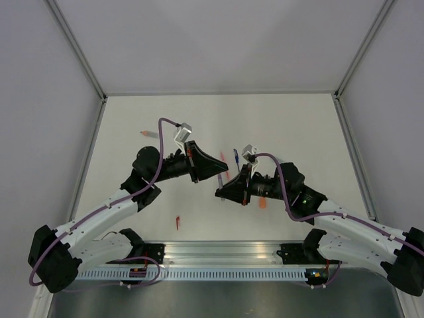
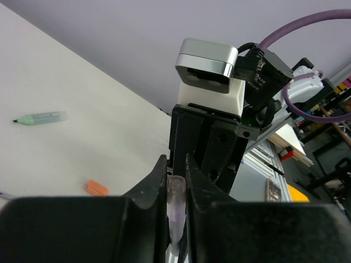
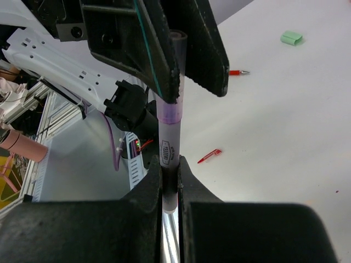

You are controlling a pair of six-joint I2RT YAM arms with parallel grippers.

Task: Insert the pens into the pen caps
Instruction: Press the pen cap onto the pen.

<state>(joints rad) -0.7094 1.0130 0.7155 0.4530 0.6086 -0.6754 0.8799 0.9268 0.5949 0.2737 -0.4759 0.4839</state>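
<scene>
Between the grippers, I see one pen clamped: right gripper pinching its lower barrel, left gripper its upper end.

The right gripper clamped a clear, purple-banded pen; the left gripper pinched its upper end. A mint cap lay on the counter.

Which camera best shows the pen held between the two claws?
The right wrist view: the pen runs up the picture, purple band and printed label clear, with the right gripper below and the left gripper above. The left wrist view shows only its end; the top view, a sliver.
</scene>
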